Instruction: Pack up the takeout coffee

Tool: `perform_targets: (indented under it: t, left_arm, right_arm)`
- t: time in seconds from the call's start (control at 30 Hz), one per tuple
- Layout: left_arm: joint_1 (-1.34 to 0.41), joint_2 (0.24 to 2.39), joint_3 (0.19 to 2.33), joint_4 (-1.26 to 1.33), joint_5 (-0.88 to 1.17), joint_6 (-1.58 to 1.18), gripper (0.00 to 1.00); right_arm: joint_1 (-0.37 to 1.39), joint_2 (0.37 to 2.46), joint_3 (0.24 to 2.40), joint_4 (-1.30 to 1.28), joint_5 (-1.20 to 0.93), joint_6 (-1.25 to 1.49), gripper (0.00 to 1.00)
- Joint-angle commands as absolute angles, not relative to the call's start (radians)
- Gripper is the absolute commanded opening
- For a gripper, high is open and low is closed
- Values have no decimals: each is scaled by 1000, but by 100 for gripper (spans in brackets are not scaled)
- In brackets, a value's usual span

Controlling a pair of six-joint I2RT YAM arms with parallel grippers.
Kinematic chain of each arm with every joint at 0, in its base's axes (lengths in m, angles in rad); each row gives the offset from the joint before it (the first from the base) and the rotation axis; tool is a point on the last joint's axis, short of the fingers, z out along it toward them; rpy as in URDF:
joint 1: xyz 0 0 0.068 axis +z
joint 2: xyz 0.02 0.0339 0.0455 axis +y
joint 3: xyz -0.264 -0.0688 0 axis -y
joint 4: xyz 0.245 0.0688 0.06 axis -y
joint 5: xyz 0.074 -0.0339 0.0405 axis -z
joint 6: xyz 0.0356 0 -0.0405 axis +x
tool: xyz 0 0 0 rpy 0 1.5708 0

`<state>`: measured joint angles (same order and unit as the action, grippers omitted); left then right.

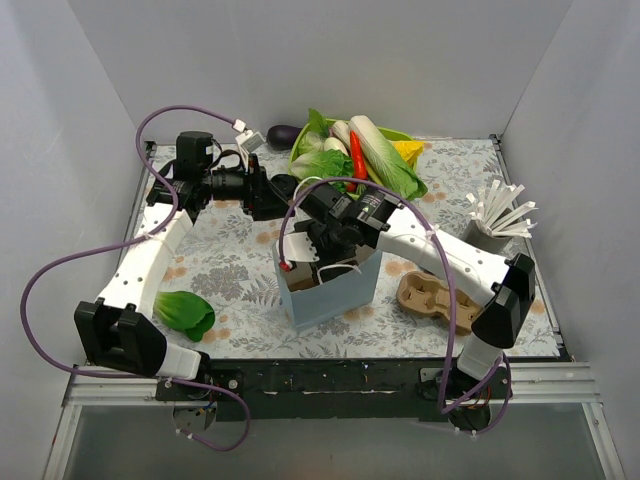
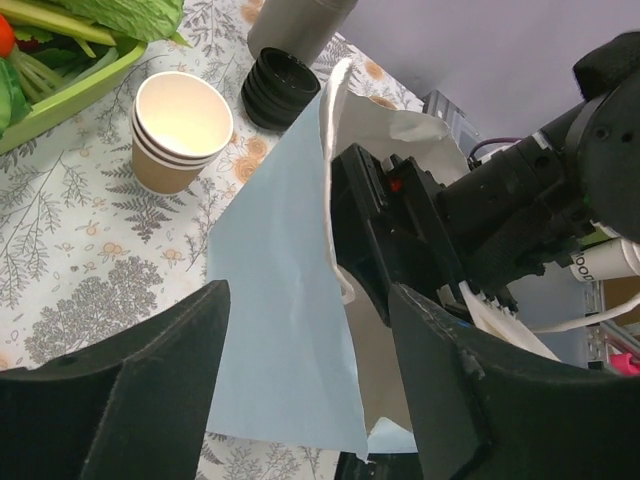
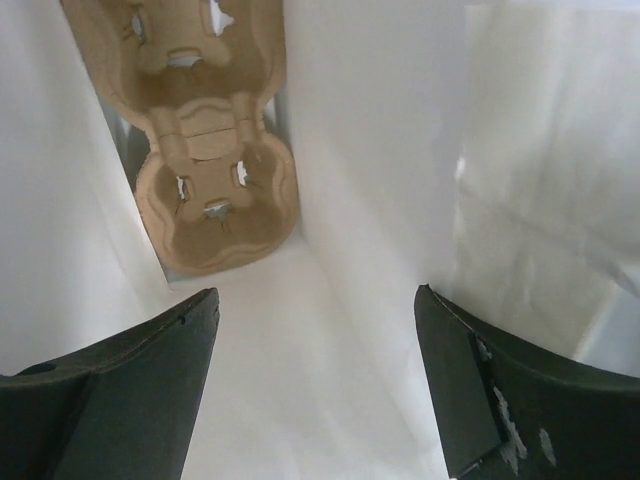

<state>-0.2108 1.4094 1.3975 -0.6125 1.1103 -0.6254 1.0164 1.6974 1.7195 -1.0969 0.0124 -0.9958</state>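
Observation:
The blue paper bag (image 1: 335, 300) stands open mid-table. My right gripper (image 1: 318, 252) reaches down into it, and in the right wrist view it (image 3: 315, 340) is open and empty between the bag's white inner walls (image 3: 380, 150). A tan cardboard cup carrier (image 3: 215, 150) shows deep between those walls. My left gripper (image 1: 268, 198) is at the bag's back-left side, open (image 2: 305, 370), with the bag's blue wall (image 2: 280, 300) loose between its fingers. The lidded takeout coffee is not in view. A stack of lidless tan cups (image 2: 180, 130) and a stack of black lids (image 2: 280, 88) stand behind the bag.
A second cup carrier (image 1: 432, 297) lies on the table right of the bag. A green tray of vegetables (image 1: 300, 155) and an eggplant (image 1: 283, 133) sit at the back. A bok choy (image 1: 185, 312) lies front left. A grey pot of white sticks (image 1: 495, 225) stands far right.

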Motion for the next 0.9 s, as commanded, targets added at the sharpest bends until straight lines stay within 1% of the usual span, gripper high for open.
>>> perform_targets:
  t: [0.0,0.07,0.17,0.37,0.47,0.6,0.73,0.8,0.87]
  left_arm:
    - [-204,1332,1405,-624,1066,-627,69]
    - [-204,1322,1417,-626,1046,-635,74]
    - [-204,1321,1430,-630,1031,-640,77]
    - [-209,1325,1405,-681,1039,-597,78]
    - [-216,1333,1405,-721,1025,-584,79]
    - [-233,1338,1382,-735,1020,-565,79]
    - [-259,1362,1371,-750,997,-543,74]
    - [-268,1379,1368,-770,985,-519,68]
    - [-281,1405,1373,-785,970,-496,61]
  right_arm:
    - [1017,1674,1837,-1052,8,-983,86]
    - [1015,1666,1883,-1063,-38,-977,86]
    - [1015,1632,1896,-1071,-55,-976,86]
    - [1002,1536,1789,-947,-6,-950,85]
    - [976,1531,1819,-904,25,-893,83]
    - [908,1525,1862,-856,5,-813,82]
    - [838,1508,1881,-812,6,-744,81]
    - [793,1496,1881,-761,5,-697,82]
    - [755,1476,1870,-712,46,-666,85]
